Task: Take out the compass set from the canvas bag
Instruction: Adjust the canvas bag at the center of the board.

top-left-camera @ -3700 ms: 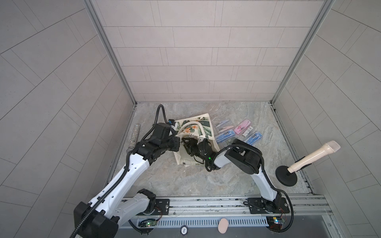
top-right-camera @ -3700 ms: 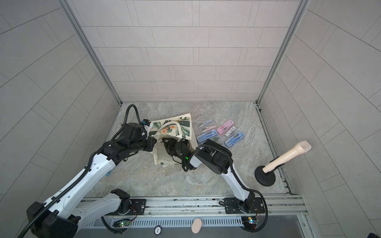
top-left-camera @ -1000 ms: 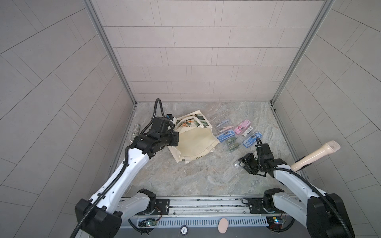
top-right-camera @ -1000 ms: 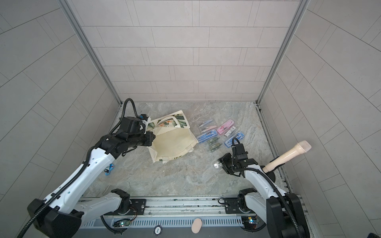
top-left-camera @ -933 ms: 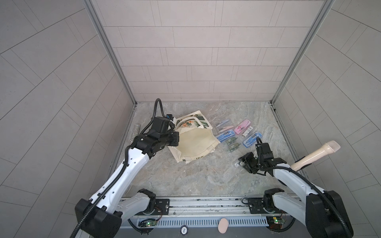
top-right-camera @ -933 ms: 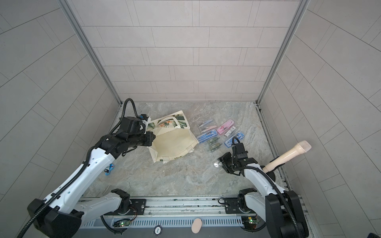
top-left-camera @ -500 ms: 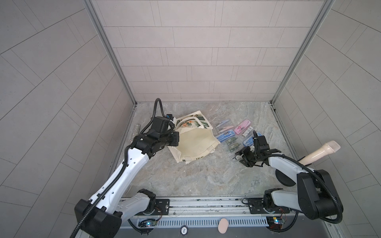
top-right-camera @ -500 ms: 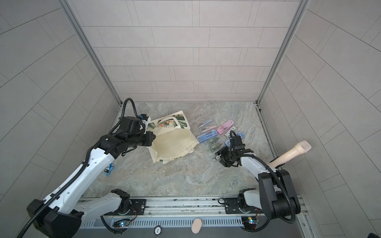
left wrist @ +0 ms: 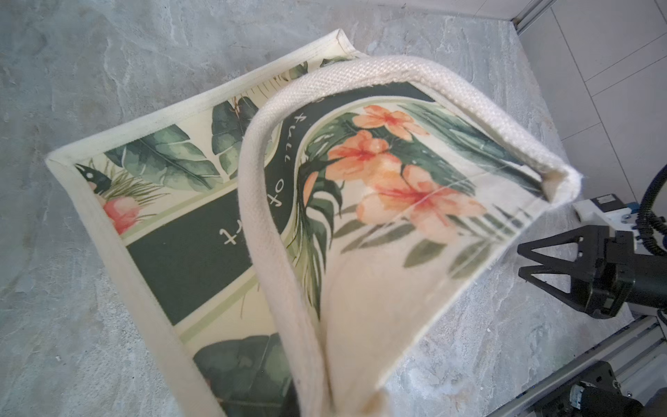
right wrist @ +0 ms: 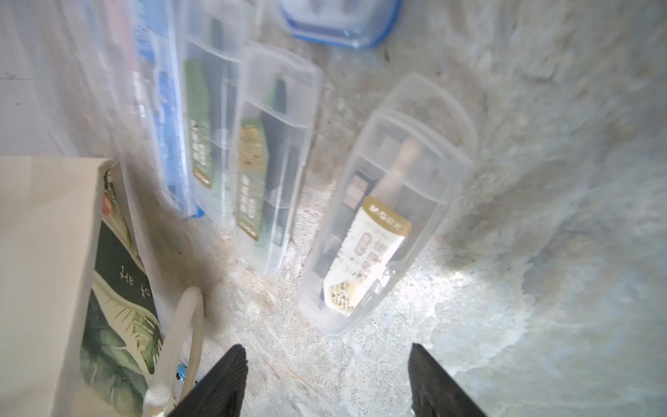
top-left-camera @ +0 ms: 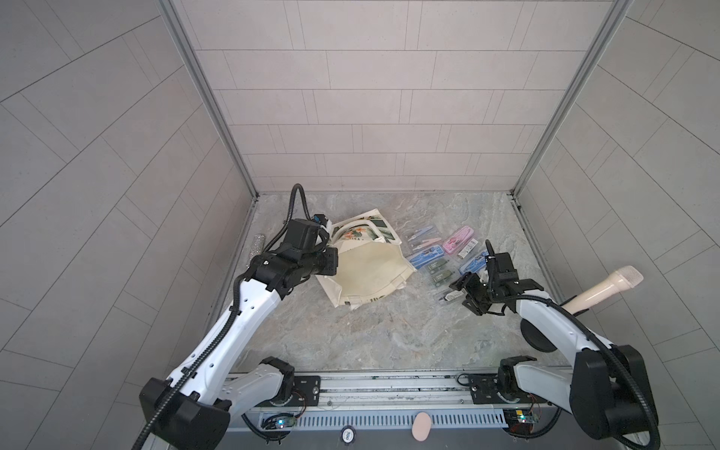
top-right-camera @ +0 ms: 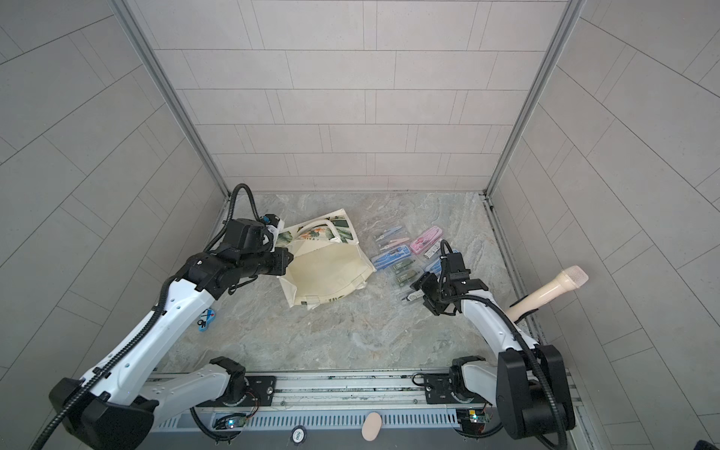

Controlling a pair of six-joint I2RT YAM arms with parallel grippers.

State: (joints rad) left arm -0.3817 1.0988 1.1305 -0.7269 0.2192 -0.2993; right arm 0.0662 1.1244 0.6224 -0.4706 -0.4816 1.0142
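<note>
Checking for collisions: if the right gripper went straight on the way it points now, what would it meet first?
Probably the clear case with the white-and-gold label, lying just ahead of the open right gripper, though depth is unclear and it might pass over.

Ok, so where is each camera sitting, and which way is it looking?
Top views: side by side, high up, looking down on the whole table, the left arm, the right arm, the bag and the cases.
Left wrist: on the left arm, close over the bag's leafy side; shows the right fingers far off, not its own.
Right wrist: on the right arm, pointing at the clear cases; the right fingers stand apart at the picture's edge.
Shared: both wrist views catch the bag's leafy print.
</note>
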